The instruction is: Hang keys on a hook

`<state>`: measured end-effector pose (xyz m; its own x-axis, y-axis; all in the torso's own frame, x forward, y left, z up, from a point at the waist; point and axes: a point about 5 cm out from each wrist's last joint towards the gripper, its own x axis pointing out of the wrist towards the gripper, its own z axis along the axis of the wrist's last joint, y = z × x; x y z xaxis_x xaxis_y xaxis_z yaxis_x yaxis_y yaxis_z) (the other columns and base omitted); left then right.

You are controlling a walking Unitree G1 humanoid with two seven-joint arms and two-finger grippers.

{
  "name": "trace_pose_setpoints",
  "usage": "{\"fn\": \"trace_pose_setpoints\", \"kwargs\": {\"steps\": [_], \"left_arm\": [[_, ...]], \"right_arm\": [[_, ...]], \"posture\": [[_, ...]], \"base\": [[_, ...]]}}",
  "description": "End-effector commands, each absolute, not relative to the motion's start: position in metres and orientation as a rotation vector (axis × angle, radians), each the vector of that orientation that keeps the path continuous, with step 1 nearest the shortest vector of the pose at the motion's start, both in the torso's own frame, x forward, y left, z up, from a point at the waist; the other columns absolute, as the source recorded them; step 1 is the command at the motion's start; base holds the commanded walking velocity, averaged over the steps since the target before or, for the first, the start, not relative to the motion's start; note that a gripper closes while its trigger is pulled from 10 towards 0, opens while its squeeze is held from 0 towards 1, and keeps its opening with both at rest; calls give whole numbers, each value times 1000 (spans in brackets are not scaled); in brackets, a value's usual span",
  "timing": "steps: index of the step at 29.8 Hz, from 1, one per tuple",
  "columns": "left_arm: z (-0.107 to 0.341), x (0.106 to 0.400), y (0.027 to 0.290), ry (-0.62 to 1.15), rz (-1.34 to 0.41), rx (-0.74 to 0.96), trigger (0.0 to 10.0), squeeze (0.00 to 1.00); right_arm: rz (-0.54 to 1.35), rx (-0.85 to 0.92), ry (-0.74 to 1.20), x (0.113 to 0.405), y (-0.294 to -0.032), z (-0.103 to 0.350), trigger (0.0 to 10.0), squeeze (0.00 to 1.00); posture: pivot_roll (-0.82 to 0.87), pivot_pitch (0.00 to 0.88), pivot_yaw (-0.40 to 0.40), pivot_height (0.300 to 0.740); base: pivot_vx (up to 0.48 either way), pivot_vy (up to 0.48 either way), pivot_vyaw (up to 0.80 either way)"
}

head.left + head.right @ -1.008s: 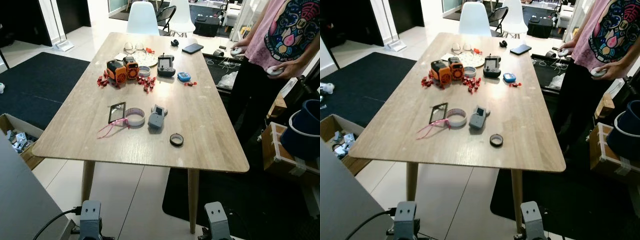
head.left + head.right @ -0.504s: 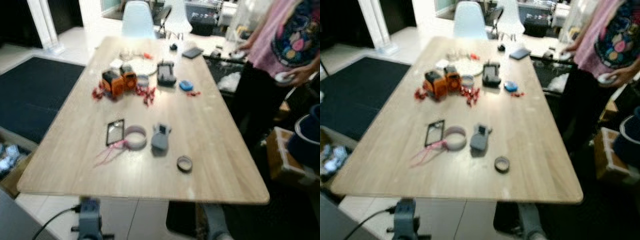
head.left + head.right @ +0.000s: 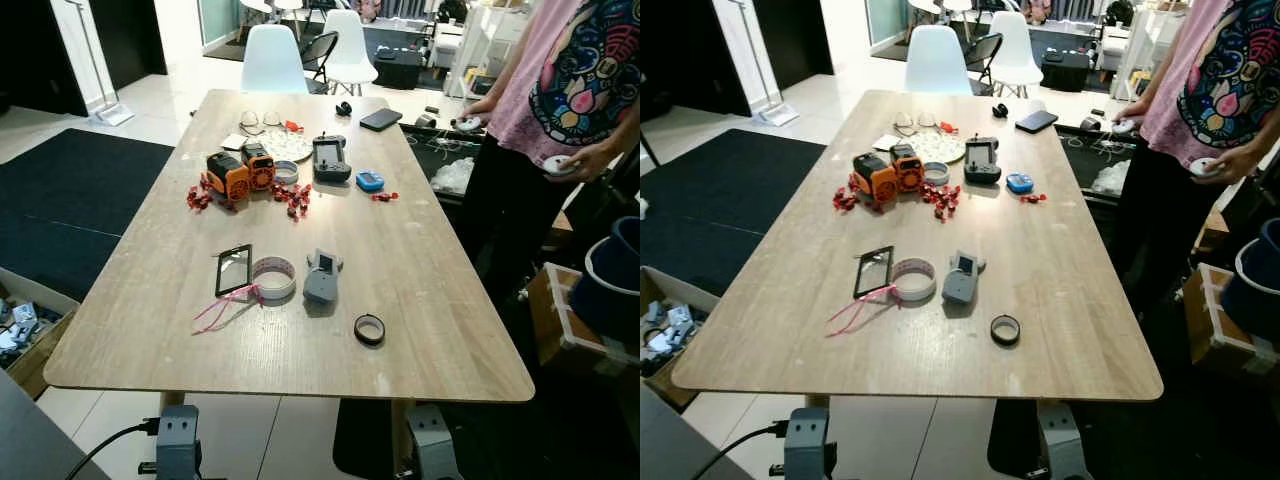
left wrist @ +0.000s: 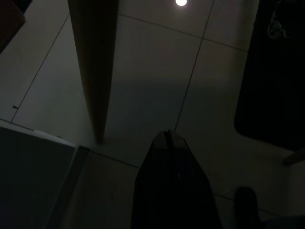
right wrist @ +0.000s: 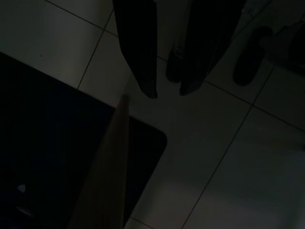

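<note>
While both arms hang idle below, left gripper (image 4: 167, 138) pressed together and right gripper (image 5: 166, 91) spread, my view now sits closer over the long light-wood table (image 3: 430, 290), bringing the pink-corded item (image 3: 225, 305), possibly the keys, nearer.

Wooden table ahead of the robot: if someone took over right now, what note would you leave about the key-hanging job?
Left gripper: shut, empty, hanging low beside a table leg.
Right gripper: open, empty, low over the floor tiles.
Things: small clutter on the table; I cannot tell keys or a hook. A pink cord lies near the front edge.
Done: nothing grasped.
Left: find keys, grasp, hang.
</note>
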<state>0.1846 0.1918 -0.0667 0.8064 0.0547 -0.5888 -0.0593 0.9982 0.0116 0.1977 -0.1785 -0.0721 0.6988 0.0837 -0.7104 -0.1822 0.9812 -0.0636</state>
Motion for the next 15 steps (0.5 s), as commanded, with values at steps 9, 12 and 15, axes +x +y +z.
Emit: {"fn": "trace_pose_setpoints", "kwargs": {"steps": [9, 12, 15], "left_arm": [[-66, 166, 198, 569, -45, 67, 10000, 0], [-65, 162, 200, 556, -63, 70, 10000, 0], [-68, 153, 206, 576, -83, 99, 10000, 0]], "right_arm": [[130, -184, 904, 177, -188, -84, 10000, 0], [120, -197, 918, 172, -193, -85, 10000, 0], [85, -229, 975, 159, -208, -89, 10000, 0]], "posture": [[55, 65, -57, 740], [58, 68, -57, 740], [57, 70, -56, 740]], "base": [[0, 0, 0], [0, 0, 0], [0, 0, 0]]}}
